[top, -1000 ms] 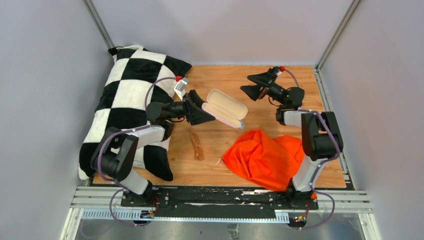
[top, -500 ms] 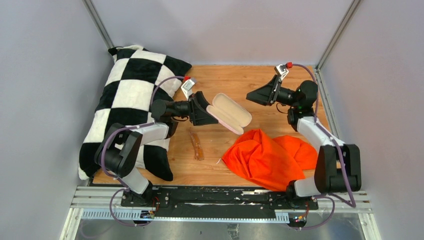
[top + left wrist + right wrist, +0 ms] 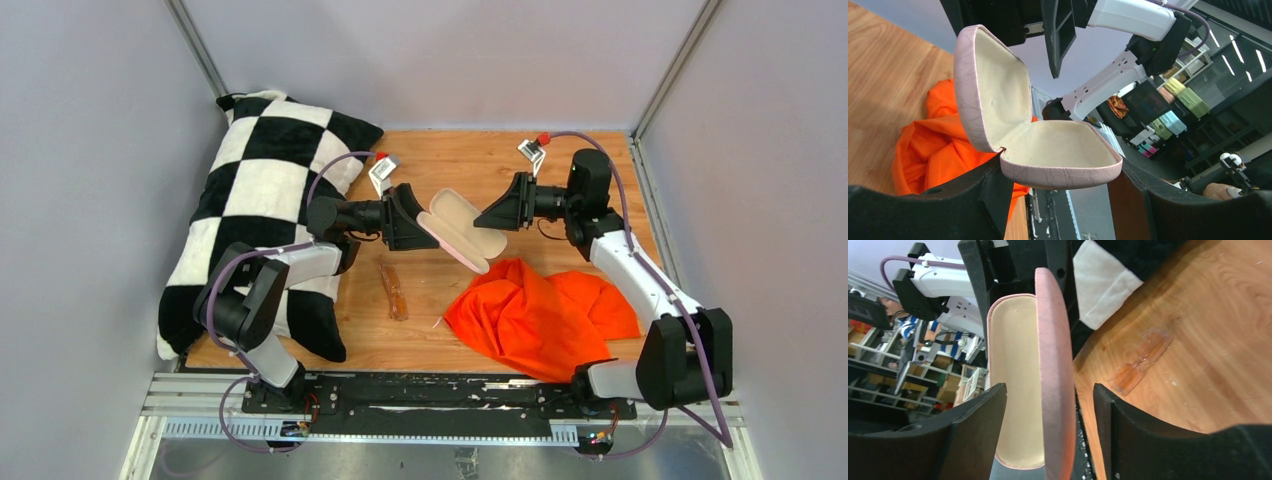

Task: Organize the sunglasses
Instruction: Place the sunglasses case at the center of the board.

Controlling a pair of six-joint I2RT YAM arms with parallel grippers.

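The pink case point(image 3: 458, 216) is open, showing its cream lining, and is held up above the table. My left gripper point(image 3: 428, 222) is shut on its lower half point(image 3: 1060, 161), with the lid point(image 3: 993, 90) standing up. My right gripper point(image 3: 487, 215) is open, its jaws either side of the case's other end point(image 3: 1053, 390) with a gap on each side. The amber sunglasses point(image 3: 393, 291) lie folded on the wooden table below the case, and show in the right wrist view point(image 3: 1142, 361). Neither gripper touches them.
A crumpled orange cloth point(image 3: 530, 315) lies at the front right, just under the case, and shows in the left wrist view point(image 3: 943, 145). A black-and-white checkered pillow point(image 3: 260, 215) fills the left side. Grey walls close in the table.
My right arm has swung from the back right over to the case, and its open jaws now straddle the case's end. My left gripper has shifted the case slightly rightward and tilted it.
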